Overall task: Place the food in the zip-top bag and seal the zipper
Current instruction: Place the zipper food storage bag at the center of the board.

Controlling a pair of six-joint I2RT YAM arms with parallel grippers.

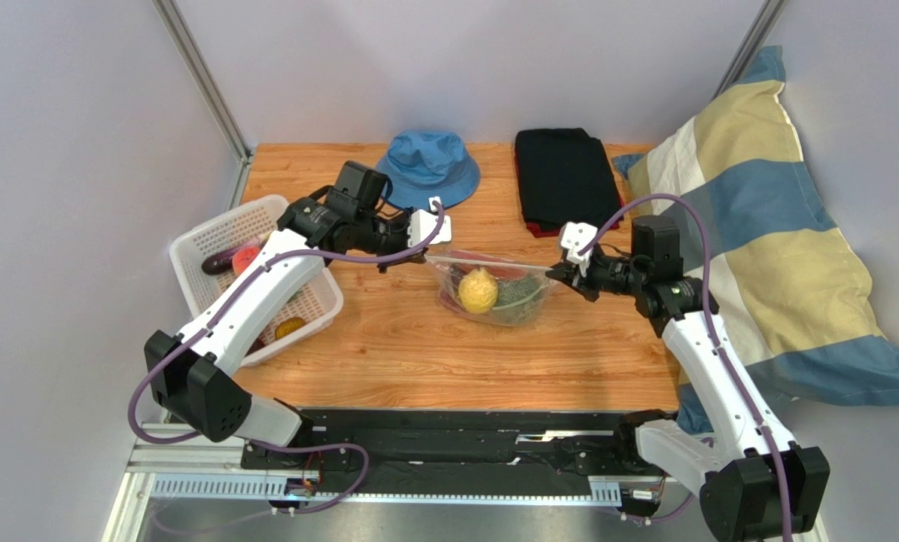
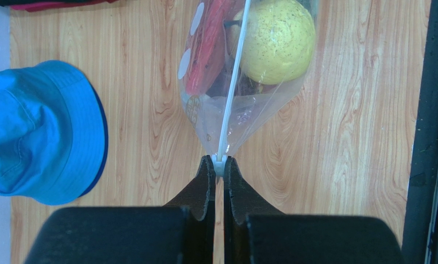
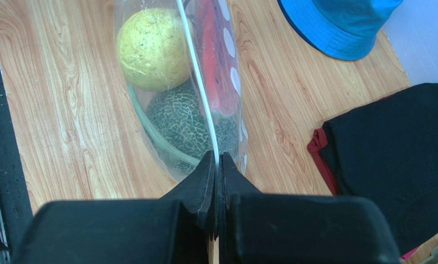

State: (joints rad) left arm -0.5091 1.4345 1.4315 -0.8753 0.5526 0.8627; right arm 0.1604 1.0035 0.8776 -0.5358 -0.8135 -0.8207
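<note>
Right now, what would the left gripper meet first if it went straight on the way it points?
The zip-top bag: the left gripper pinches its zipper end; beyond, probably the yellow fruit.

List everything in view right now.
zip-top bag: one, clear with white dots, table centre
zipper: one, white, bag's top edge
yellow fruit: one, yellow, inside bag
green melon: one, netted green, inside bag
red food: one, red, inside bag
basket: one, white, table's left
basket food: three visible, purple, red, yellow, inside basket
hat: one, blue, far edge
folded cloth: one, black, far edge
pillow: one, blue-cream striped, right side
left claw: one, black, shut on zipper's left end
right claw: one, black, shut on zipper's right end
</note>
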